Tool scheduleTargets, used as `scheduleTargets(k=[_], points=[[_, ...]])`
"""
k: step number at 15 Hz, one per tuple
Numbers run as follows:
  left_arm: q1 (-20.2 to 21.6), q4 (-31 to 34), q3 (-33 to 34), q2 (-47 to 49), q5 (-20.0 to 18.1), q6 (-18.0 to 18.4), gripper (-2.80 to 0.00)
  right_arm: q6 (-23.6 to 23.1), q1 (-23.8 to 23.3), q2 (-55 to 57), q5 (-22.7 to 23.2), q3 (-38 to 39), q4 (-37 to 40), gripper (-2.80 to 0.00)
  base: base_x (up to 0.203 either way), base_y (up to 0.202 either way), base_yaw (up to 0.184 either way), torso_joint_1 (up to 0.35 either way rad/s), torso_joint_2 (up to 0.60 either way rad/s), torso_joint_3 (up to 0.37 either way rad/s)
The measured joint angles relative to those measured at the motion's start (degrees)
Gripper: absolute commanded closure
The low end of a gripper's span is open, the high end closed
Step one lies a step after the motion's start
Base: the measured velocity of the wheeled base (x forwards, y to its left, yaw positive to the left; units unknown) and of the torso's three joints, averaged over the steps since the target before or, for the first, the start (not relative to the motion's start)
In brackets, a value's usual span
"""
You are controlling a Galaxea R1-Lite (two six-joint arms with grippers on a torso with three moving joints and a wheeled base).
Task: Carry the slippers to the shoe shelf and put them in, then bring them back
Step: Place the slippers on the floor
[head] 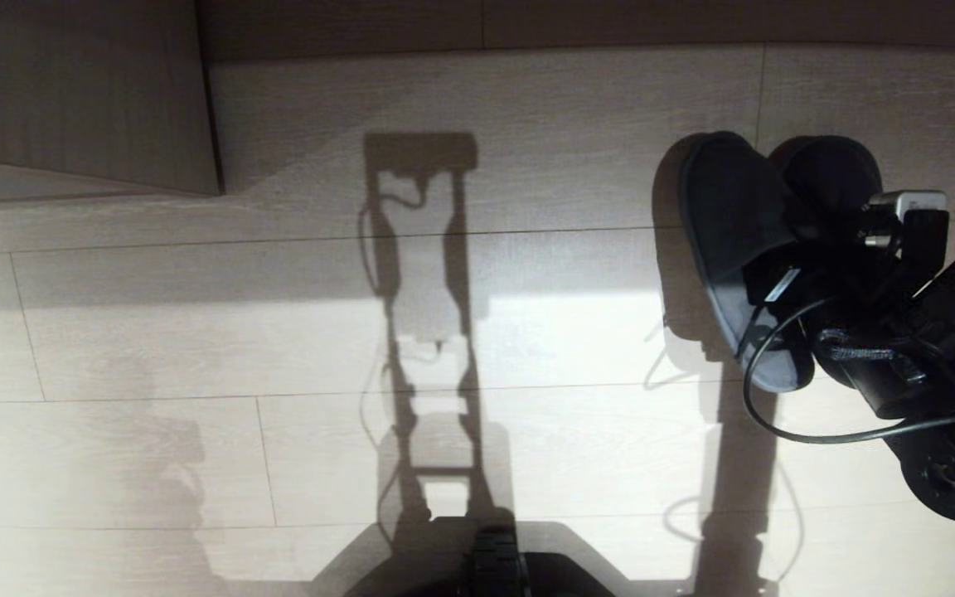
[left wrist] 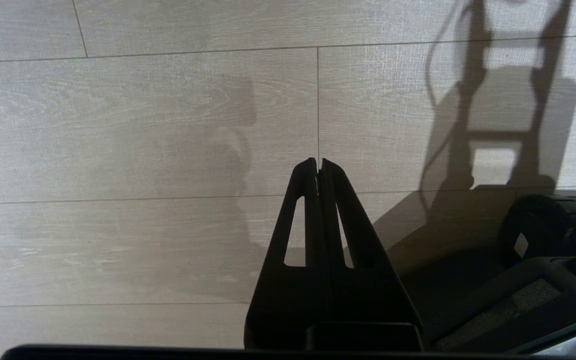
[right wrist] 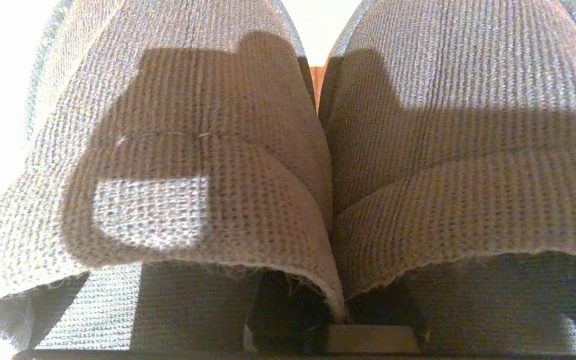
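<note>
Pale wood-grain floor [head: 527, 108] is crossed by shadows; the slippers [head: 743, 249] are pinched in the right gripper [right wrist: 338, 320], its jaws mostly hidden; the left gripper [left wrist: 318, 167] is closed.

The floor [head: 527, 108] is pale wood-grain planking laid in long boards, with thin seams running across it and short joints between board ends. At its far left corner a beige wood-grain panel [head: 79, 91] stands on it, and a darker strip [head: 610, 21] runs along the far edge. The robot's dark base [head: 494, 568] sits on the planks at the near edge, with long shadows crossing the boards beyond it.
</note>
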Motion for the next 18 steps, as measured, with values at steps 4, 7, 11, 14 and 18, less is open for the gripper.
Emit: scheduleTargets(k=[4,7,11,14,18], points=[[0.0,0.0,0.0,0.0,0.0,0.0,0.0,0.4,0.0,6.2,-0.1,-4.1,0.0,-2.8,0.0,0.0,0.0,0.0,0.0,0.0],[0.0,0.0,0.0,0.0,0.0,0.0,0.0,0.4,0.0,8.4,-0.1,-4.4,-0.4,-2.8,0.0,0.0,0.0,0.0,0.0,0.0],[0.0,0.0,0.0,0.0,0.0,-0.1,0.0,0.3,0.0,9.5,-0.1,-4.0,-0.4,-2.8,0.0,0.0,0.0,0.0,0.0,0.0],[0.0,0.0,0.0,0.0,0.0,-0.1,0.0,0.0,0.0,9.1,-0.1,-2.9,0.0,-2.8,0.0,0.0,0.0,0.0,0.0,0.0],[0.0,0.0,0.0,0.0,0.0,-0.1,0.0,-0.4,0.0,6.0,-0.4,-1.0,1.1,-2.8,0.0,0.0,0.0,0.0,0.0,0.0]])
